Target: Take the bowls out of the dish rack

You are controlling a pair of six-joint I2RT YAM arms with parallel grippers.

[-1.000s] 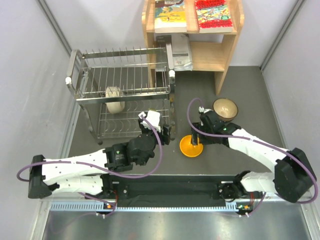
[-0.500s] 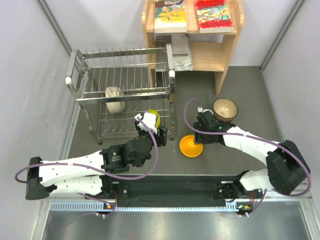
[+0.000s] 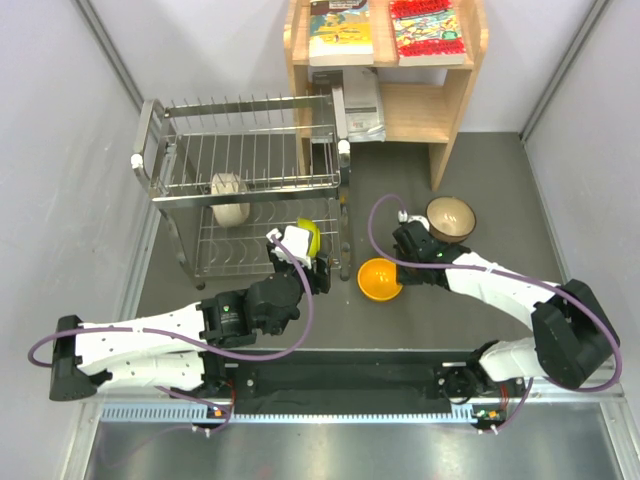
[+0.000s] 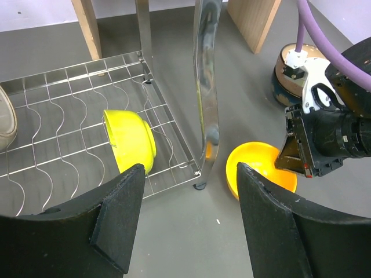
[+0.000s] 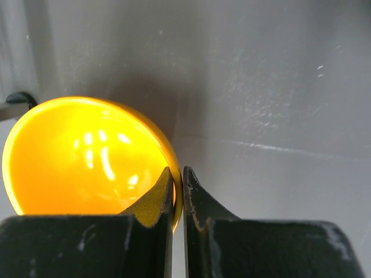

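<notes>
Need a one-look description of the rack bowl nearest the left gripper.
Find the steel dish rack on the left of the table, then its lower tier, the corner nearest the orange bowl. The yellow-green bowl stands on edge there; its rack neighbour is the cream-white bowl, and the orange one is outside the rack.

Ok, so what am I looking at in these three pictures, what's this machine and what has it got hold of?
Two robot arms are bolted at the near edge of a table. One picture looks down from above; the other two come from cameras on each wrist. The right end effector pinches the rim of an orange bowl beside the steel dish rack. The left end effector is open and empty, facing a yellow-green bowl on the rack's lower tier. A cream bowl is in the rack too; a brown bowl sits on the table.
</notes>
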